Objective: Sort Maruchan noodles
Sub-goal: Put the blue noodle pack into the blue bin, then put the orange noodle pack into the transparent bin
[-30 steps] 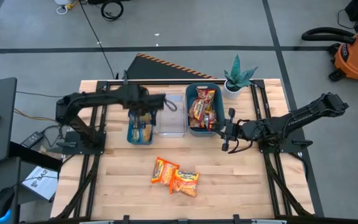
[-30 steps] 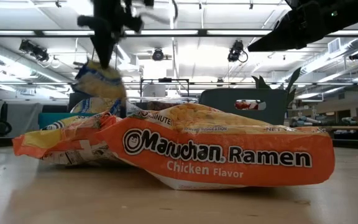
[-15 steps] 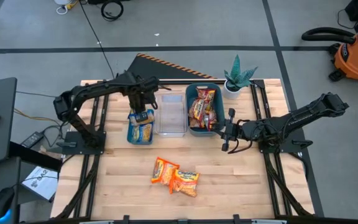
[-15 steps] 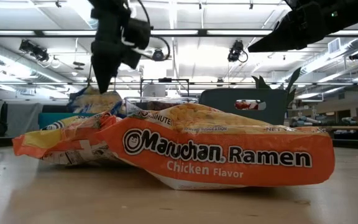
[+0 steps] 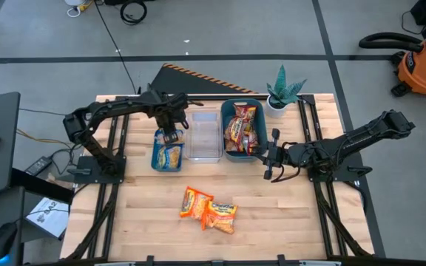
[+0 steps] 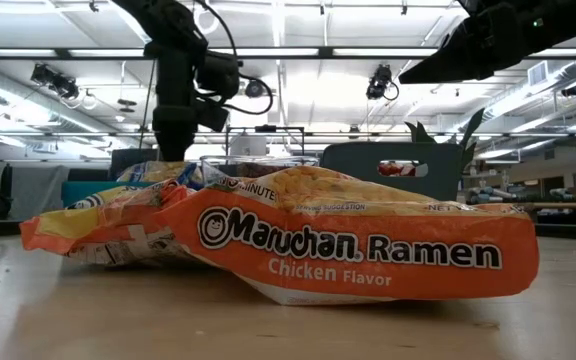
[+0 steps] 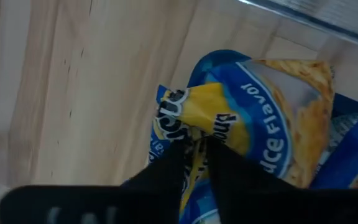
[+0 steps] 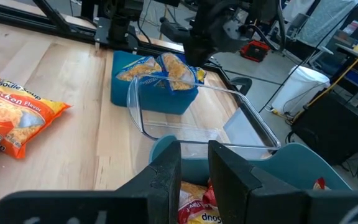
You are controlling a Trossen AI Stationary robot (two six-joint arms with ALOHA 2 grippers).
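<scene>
**Blue packet being let go in the left bin, two orange ones waiting**

My left gripper (image 5: 170, 134) sits over the far end of the blue bin (image 5: 156, 160), its fingers just opening around a crumpled corner of a blue-and-yellow packet (image 7: 229, 134). That packet is partly down in the bin, on top of others of its kind; I cannot count how many lie beneath it.

These noodles look light and crinkly to me: thin slippery film over a brittle block. I judge an edge seam or corner the best hold, since squeezing the middle could crack the noodles, and a loose pinch may slide off.

Next over, the clear bin (image 5: 204, 153) looks bare. Near me on the table (image 5: 287, 214), in front of the bins, lie two orange packets (image 5: 209, 210), overlapping. To their right and farther back, the teal bin (image 5: 227, 152) holds dark red packets (image 5: 243, 127), at least three by my count.

My right gripper (image 5: 271, 157) waits just right of the teal bin, fingers slightly apart, holding nothing.
</scene>
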